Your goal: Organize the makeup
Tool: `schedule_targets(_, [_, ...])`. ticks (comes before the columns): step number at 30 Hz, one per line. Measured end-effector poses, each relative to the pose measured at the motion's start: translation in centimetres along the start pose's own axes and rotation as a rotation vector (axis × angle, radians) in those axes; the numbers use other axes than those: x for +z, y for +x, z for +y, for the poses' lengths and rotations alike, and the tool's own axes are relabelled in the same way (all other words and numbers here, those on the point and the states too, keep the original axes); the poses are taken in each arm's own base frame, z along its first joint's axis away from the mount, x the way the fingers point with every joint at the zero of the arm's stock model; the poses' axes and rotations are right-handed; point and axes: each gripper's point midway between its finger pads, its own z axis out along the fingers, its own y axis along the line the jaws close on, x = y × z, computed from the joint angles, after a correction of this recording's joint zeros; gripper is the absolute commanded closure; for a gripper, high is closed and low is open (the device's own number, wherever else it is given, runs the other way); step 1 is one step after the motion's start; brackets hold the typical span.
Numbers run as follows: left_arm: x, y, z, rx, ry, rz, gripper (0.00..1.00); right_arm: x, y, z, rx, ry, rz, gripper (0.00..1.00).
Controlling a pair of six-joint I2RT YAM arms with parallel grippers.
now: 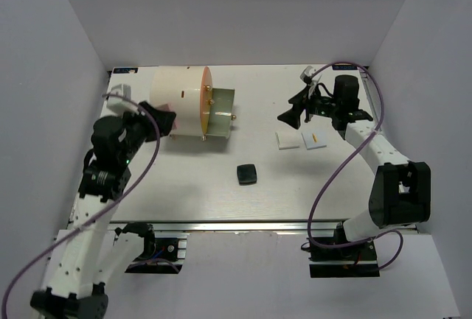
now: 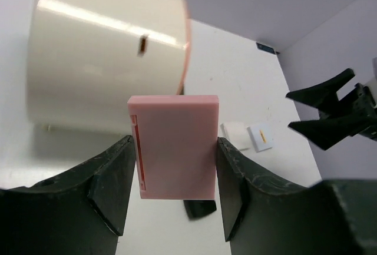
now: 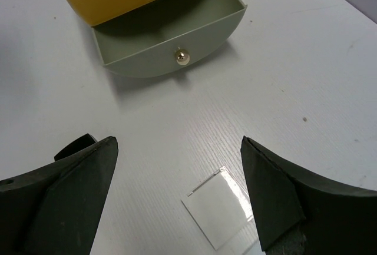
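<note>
The left pincer (image 2: 174,149) pinches a flat pink rectangular pad (image 2: 177,131) just beside the curved wall of the big cream cylinder with an orange face (image 1: 181,104). The right pincer (image 3: 178,144) hangs spread above a white square tile (image 3: 215,211), beyond that cylinder's open grey drawer (image 3: 171,37).

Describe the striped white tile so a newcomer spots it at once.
From the big cream cylinder at far left, look right past its open drawer. Two white tiles lie side by side near the right gripper; yours is the right-hand one, with an orange stripe its plain neighbour lacks.
</note>
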Motion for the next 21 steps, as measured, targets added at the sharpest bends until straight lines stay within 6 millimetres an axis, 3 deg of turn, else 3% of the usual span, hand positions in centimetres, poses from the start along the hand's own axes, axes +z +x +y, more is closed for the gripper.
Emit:
schedule_targets(3, [2.7, -2.7, -4.8, 0.09, 0.075, 0.01, 0.93, -0.7, -0.5, -0.3, -0.012, 0.033, -0.006, 0.11])
schedule_targets(5, [4.9, -2.9, -8.7, 0.166, 0.128, 0.037, 0.93, -1.1, -0.6, -0.6, -0.015, 0.056, -0.005, 0.11])
schedule_targets(8, [8.6, -1.2, -13.6, 0.285, 0.177, 0.097, 0.92, -1.7, -0.6, -1.2, -0.016, 0.1, -0.001, 0.11])
schedule_targets(10, [11.1, 0.5, -15.5, 0.359, 0.182, 0.143, 0.92, -2.1, -0.5, -1.7, -0.015, 0.138, 0.005, 0.11])
schedule_targets(14, [16.8, 3.6, -15.8, 0.511, 0.095, 0.23, 0.91, -3.2, 0.1, -3.0, 0.003, 0.226, 0.023, 0.11])
schedule_targets(18, [21.2, 6.0, -13.6, 0.646, -0.026, 0.3, 0.91, -4.0, 0.8, -4.4, 0.036, 0.308, 0.05, 0.11])
schedule_targets(21, [23.1, 7.9, -11.2, 0.746, -0.115, 0.35, 0.91, -4.3, 2.0, -4.7, 0.077, 0.338, 0.09, 0.11])
